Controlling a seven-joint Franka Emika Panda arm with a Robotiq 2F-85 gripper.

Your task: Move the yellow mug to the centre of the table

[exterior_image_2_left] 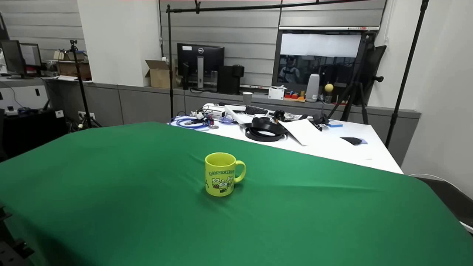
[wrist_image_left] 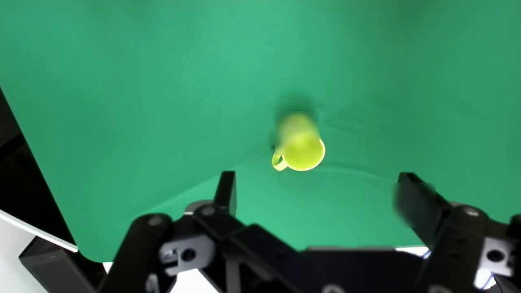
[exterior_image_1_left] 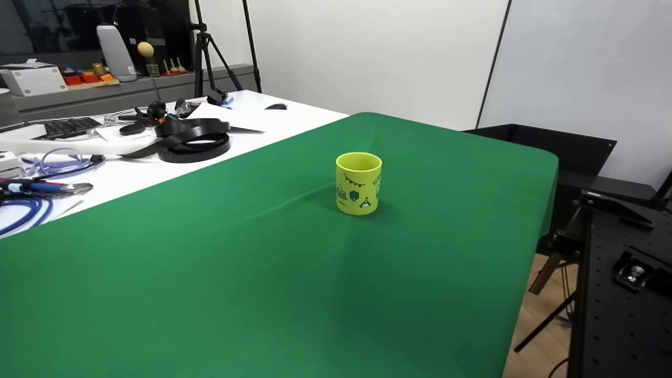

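The yellow mug (exterior_image_1_left: 359,185) stands upright on the green table (exterior_image_1_left: 236,283). Dark printed drawings show on its side. In an exterior view the mug (exterior_image_2_left: 219,177) has its handle on the right side. The table (exterior_image_2_left: 129,207) shows in both exterior views. In the wrist view the mug (wrist_image_left: 303,152) is seen from above, partly blurred, with its handle at the lower left. My gripper (wrist_image_left: 318,175) is open and empty in the wrist view, fingers wide apart. The mug appears beyond the fingertips, apart from them. The gripper is out of view in both exterior views.
A white desk (exterior_image_2_left: 332,147) adjoins the table and holds a black coiled strap (exterior_image_2_left: 264,129), cables and a keyboard. A black perforated platform (exterior_image_1_left: 625,304) stands beside the table's edge. Tripods and poles (exterior_image_2_left: 402,77) stand around the area.
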